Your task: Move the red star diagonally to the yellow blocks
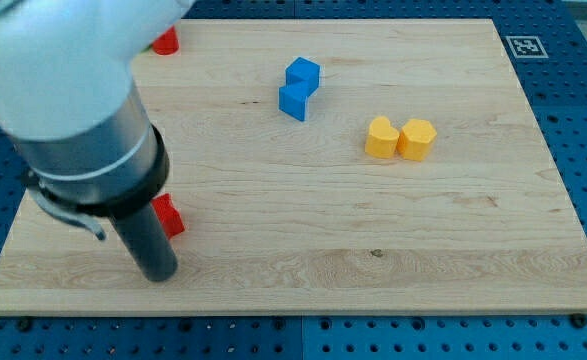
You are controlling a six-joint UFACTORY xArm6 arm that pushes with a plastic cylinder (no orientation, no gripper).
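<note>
On the pale wooden board, my tip, the lower end of the straight dark rod, stands near the view's bottom left, just below and slightly to the left of the red star-shaped block. Most of that star is hidden behind the rod and the wide grey and white arm body above it, so only its right-hand part shows; whether the rod actually touches it cannot be told from here. The rod carries no jaws, so it is a bare end with nothing to part, close or clamp. The yellow heart-shaped block and the yellow hexagonal block sit side by side and touching at the view's right of centre, well apart from the star and diagonally up and to the right of it. Two blue blocks, roughly cube-like, touch each other near the view's top centre. A second small red block peeks out beside the arm near the view's top left; its shape cannot be made out.
</note>
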